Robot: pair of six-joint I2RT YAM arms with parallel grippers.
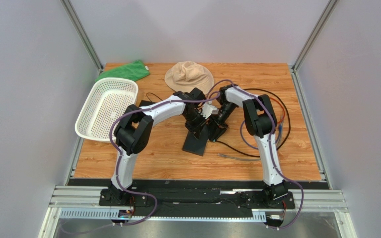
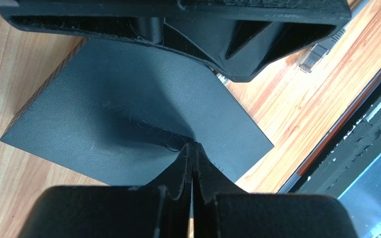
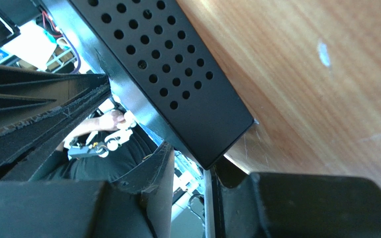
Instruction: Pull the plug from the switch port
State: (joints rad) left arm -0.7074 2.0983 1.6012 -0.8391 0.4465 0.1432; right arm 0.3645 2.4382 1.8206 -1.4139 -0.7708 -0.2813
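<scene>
The switch [image 1: 196, 143] is a flat matte-black box lying on the wooden table [image 1: 287, 158]. Its top face fills the left wrist view [image 2: 128, 119], and its perforated side shows in the right wrist view [image 3: 162, 64]. My left gripper [image 1: 196, 124] is shut, with its tips [image 2: 193, 146] resting on the switch's top. My right gripper [image 1: 216, 121] is closed on the switch's far end. A clear plug [image 2: 310, 57] on a grey cable [image 1: 237, 157] lies on the wood, apart from the switch. The sockets are hidden.
A white basket [image 1: 107, 109] stands at the left, a green cloth [image 1: 125, 71] and a tan hat [image 1: 189, 75] at the back. Black cables [image 1: 277, 114] loop at the right. A small black adapter [image 1: 145, 105] lies beside the basket. The front rail [image 2: 356, 144] is near.
</scene>
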